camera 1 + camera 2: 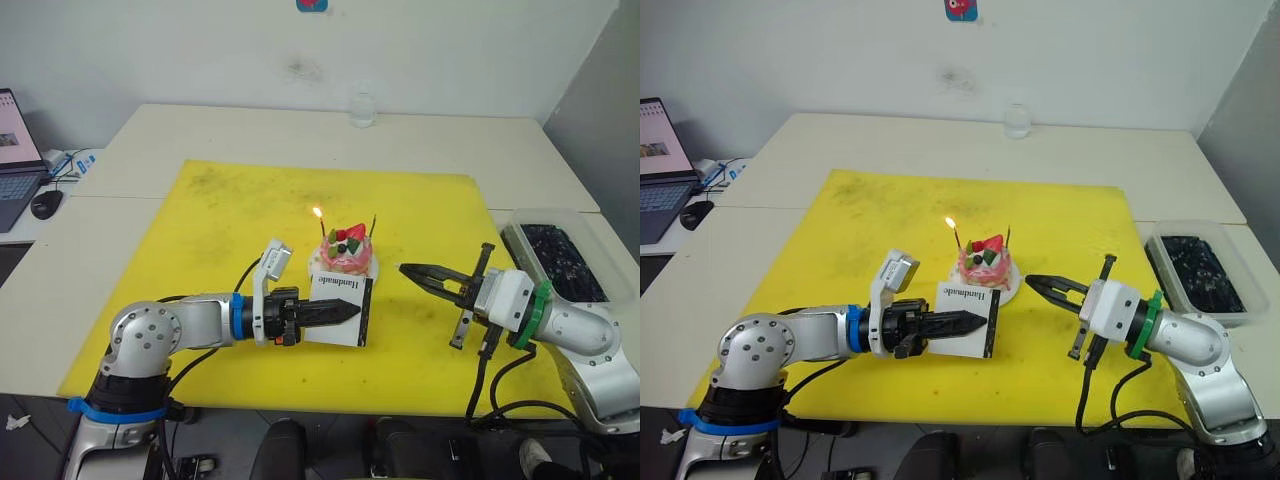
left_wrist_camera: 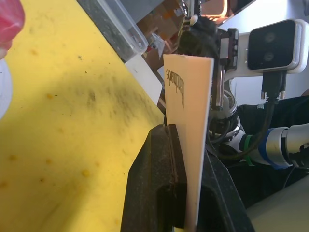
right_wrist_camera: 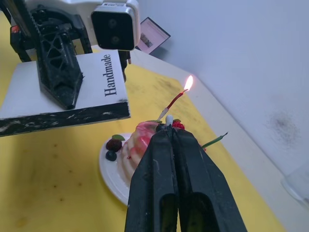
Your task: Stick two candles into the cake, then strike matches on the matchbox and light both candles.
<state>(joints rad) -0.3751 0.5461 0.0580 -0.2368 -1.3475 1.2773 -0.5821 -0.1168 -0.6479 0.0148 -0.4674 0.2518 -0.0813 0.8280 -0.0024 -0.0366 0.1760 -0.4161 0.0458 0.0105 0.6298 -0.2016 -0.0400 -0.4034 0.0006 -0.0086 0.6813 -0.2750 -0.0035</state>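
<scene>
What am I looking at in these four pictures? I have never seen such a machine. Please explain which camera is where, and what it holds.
This is a humanoid robot with two arms. Two pictures come from its head, looking down at a yellow mat on a table; the other two come from cameras on its wrists. The left end effector is shut on a white matchbox, held upright before a small pink cake on a plate. Two candles stand in the cake: one is burning, the other is unlit. The right end effector is shut on a thin pale stick, probably a match.
</scene>
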